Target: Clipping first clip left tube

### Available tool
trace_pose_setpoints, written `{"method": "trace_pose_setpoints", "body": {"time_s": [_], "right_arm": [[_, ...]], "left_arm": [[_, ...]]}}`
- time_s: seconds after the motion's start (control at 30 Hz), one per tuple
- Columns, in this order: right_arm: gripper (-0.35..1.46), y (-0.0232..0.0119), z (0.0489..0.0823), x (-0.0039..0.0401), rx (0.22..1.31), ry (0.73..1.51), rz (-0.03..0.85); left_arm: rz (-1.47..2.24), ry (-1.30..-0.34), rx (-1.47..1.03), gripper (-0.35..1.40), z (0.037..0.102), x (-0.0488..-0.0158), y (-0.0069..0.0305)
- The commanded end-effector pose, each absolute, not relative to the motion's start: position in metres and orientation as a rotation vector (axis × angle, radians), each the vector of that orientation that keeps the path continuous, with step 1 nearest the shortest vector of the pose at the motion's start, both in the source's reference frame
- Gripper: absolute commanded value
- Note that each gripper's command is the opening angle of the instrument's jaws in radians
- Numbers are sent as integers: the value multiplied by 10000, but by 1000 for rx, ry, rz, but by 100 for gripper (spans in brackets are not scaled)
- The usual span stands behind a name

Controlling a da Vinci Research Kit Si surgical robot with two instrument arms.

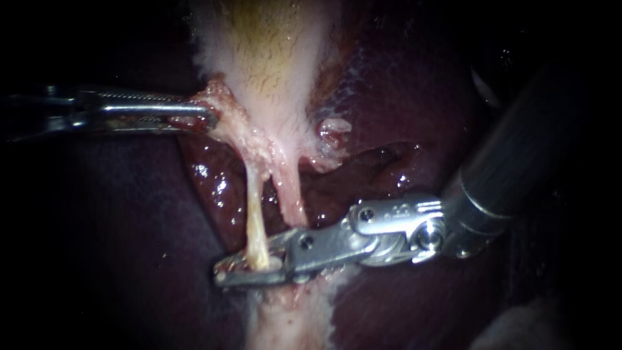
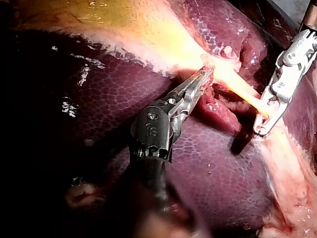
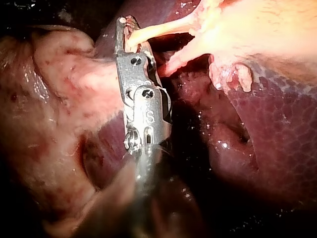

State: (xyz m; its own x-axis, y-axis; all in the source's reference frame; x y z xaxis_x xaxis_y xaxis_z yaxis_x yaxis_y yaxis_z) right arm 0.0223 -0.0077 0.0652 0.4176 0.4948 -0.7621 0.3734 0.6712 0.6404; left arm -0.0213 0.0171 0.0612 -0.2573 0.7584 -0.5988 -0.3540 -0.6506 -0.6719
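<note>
Endoscope view. Left instrument (image 1: 197, 118) enters from the left edge. Its tool appears pressed together, pinching the lower left fringe of the gallbladder (image 1: 272, 58) at upper centre. Two tubes run down from that fringe over the liver (image 1: 389, 97). Left tube (image 1: 254, 220): yellowish, centre of frame. Right tube (image 1: 290, 194): pinker, just beside it. Right instrument (image 1: 249, 264) enters from the right. Its tool is spread, jaws either side of the left tube's lower end, lower centre.

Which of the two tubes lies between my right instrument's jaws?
The left tube, thin and yellowish, runs down between the right instrument's open jaws; the pinker right tube stays outside them.
</note>
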Motion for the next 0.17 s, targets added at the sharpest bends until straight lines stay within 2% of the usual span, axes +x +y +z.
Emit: {"method": "trace_pose_setpoints", "body": {"time_s": [0.03,0.17], "right_arm": [[-35,-77,653,223,889,1177,94],[-35,-77,653,223,892,1175,99]], "left_arm": [[1970,-532,-1259,-35,613,-212,171],[1970,-532,-1260,-35,613,-212,172]]}}
